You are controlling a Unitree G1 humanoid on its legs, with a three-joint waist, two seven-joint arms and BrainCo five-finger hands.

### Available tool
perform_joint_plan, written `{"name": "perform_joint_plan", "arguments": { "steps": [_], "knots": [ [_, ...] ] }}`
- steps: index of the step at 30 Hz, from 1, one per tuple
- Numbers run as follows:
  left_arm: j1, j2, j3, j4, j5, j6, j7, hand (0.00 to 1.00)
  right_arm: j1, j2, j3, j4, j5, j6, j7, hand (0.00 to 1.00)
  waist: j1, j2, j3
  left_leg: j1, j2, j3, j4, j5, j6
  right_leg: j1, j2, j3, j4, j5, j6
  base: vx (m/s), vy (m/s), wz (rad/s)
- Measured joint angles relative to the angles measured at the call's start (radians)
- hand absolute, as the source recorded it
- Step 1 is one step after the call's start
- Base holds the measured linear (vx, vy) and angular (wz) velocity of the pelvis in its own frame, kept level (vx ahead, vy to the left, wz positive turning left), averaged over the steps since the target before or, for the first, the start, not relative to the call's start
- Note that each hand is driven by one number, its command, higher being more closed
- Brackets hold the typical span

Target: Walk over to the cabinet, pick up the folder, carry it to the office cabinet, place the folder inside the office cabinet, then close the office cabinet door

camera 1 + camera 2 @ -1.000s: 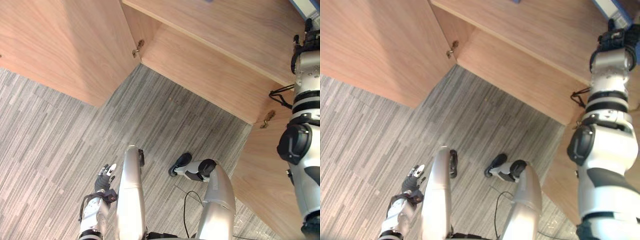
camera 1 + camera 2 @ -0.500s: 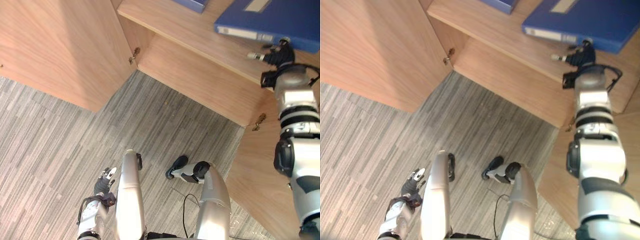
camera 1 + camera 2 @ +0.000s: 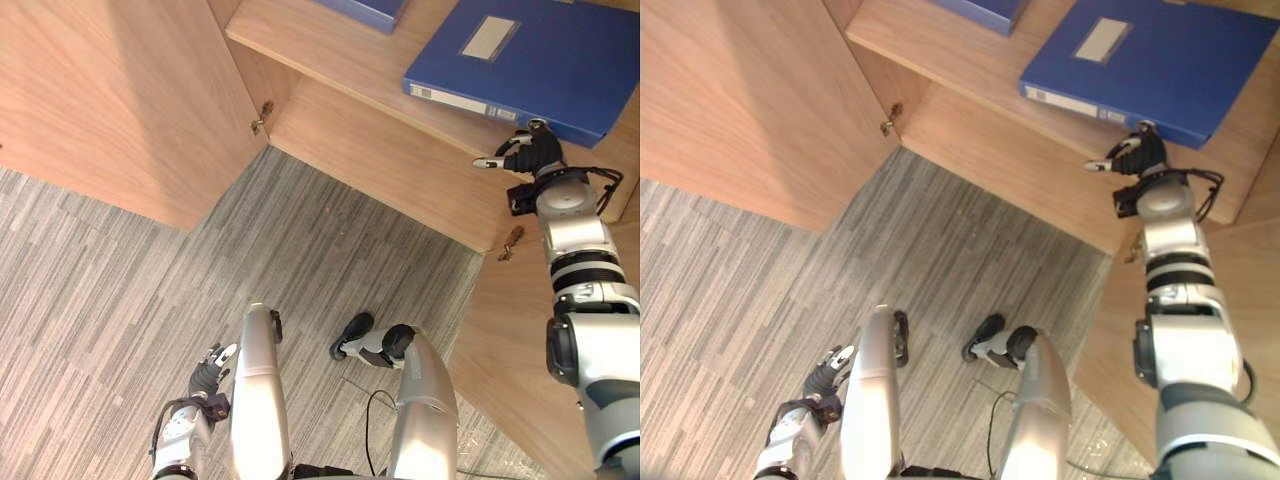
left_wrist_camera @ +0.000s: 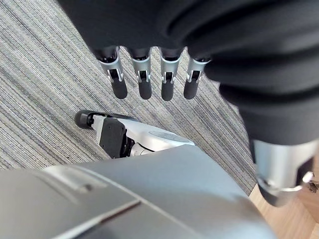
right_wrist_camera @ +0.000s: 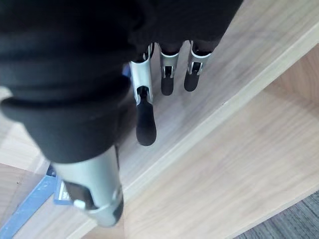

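A blue folder (image 3: 545,70) with a grey label lies flat on the upper shelf (image 3: 330,45) of the open wooden cabinet. My right hand (image 3: 530,155) is raised just in front of the folder's near edge, over the shelf's front lip. It is open, with straight fingers (image 5: 145,114) above bare wood and nothing in it. A blue corner of the folder (image 5: 25,211) shows beside the wrist. My left hand (image 3: 207,375) hangs low by my side over the carpet, open and empty, its fingers (image 4: 144,82) straight.
A second blue item (image 3: 365,10) lies further back on the same shelf. The left cabinet door (image 3: 120,100) stands wide open and the right door (image 3: 520,350) swings out beside my right arm. A lower shelf (image 3: 400,160) sits below. Grey striped carpet (image 3: 150,280) covers the floor.
The camera has tilted, bringing more of the folder into view. My right hand has drawn back from the folder's edge toward the shelf's front lip. The left hand hangs as before.
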Motion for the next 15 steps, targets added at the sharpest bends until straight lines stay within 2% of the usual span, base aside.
{"name": "perform_joint_plan", "arguments": {
  "steps": [8,12,15],
  "knots": [
    [-0.001,0.0,0.001,0.004,0.004,0.0,0.0,0.0,0.009,0.001,-0.007,-0.04,-0.028,0.006,-0.019,0.0,0.001,0.0,0.0,-0.001,0.0,0.0,0.0,0.0,-0.001,0.0,0.0,-0.002,-0.001,0.0,0.0,-0.01,0.088,0.0],
    [-0.001,0.0,0.0,0.002,0.004,-0.002,0.006,0.0,0.004,0.0,-0.038,-0.056,-0.037,0.013,-0.113,0.0,0.005,0.001,-0.001,-0.011,-0.003,-0.002,-0.002,0.001,0.0,-0.007,-0.002,-0.005,-0.001,0.0,0.0,-0.01,0.089,0.03],
    [-0.001,0.0,-0.001,-0.01,0.0,-0.006,0.014,0.0,-0.025,-0.012,-0.041,-0.057,-0.035,0.02,-0.131,0.0,-0.001,0.0,-0.002,-0.04,-0.015,-0.003,-0.001,0.008,0.002,-0.037,-0.016,-0.004,0.009,0.002,-0.005,-0.01,0.09,0.08]
  ]
}}
